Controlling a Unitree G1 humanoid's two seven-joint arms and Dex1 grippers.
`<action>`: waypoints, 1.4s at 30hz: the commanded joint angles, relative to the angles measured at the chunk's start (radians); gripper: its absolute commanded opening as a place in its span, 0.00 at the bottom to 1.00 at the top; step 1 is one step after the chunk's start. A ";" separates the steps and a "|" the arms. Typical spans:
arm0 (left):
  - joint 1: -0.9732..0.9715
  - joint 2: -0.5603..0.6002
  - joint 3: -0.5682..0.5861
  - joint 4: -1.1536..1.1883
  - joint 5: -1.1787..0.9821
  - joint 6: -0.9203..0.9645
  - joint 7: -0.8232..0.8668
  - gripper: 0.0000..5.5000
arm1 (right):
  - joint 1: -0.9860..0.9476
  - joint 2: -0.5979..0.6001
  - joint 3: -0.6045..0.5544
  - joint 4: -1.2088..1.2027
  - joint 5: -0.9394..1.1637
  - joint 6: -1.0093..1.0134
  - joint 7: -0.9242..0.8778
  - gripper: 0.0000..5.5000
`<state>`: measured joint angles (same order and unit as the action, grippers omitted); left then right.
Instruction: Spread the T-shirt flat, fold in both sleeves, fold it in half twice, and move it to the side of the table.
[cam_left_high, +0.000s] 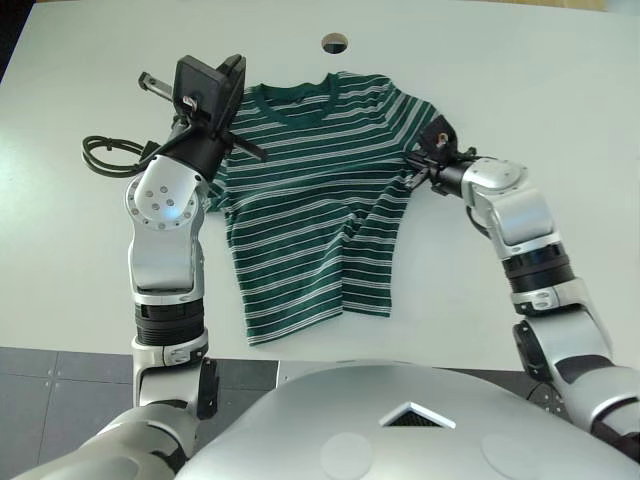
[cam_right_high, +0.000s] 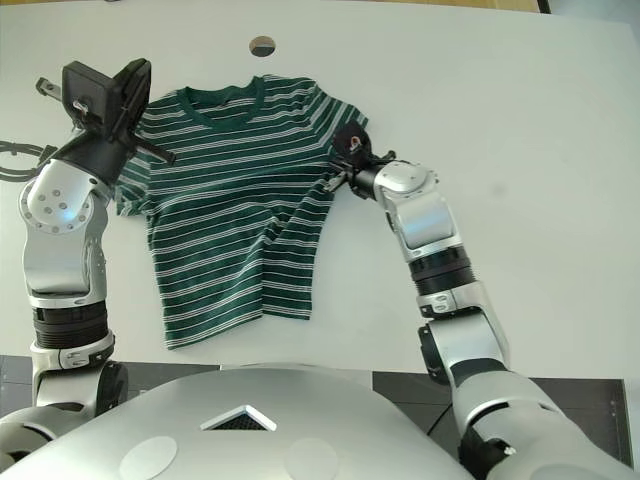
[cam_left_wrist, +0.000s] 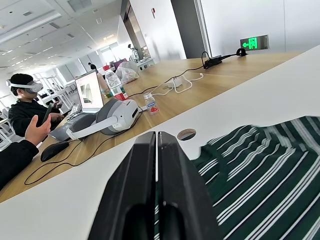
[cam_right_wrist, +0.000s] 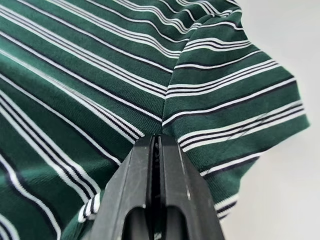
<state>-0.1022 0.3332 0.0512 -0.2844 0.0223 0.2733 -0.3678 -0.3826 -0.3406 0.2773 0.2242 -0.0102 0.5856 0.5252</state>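
White table (cam_left_high: 560, 90), striped green T-shirt (cam_left_high: 310, 200) lying on it.
Left gripper (cam_left_wrist: 157, 135) pressed together by its shoulder; right gripper (cam_right_wrist: 156, 138) pinches the underarm seam.

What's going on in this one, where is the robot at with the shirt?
A green striped T-shirt lies face up on the white table, collar away from the robot. The right tool is shut on the fabric at the seam under the right sleeve, and creases run from there down the body. The left tool is shut, empty, and raised above the shirt's left shoulder. The right sleeve is not yet folded in.
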 joint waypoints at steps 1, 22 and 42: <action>-0.004 0.003 0.001 -0.012 -0.011 0.007 0.009 0.02 | 0.117 -0.124 -0.011 0.003 -0.034 0.031 0.033 0.02; 0.058 -0.144 -0.001 0.082 -0.075 -0.068 0.124 0.02 | 0.510 -0.407 -0.003 -0.662 0.106 -0.369 0.382 0.02; 0.074 -0.190 -0.019 0.178 -0.063 -0.119 0.180 0.02 | 0.694 -0.741 -0.033 -0.630 0.069 -0.445 0.620 0.02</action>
<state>-0.0126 0.1374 0.0337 -0.1213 -0.0369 0.1394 -0.1886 0.2761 -1.0290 0.2576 -0.4297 0.0659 0.1406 1.1175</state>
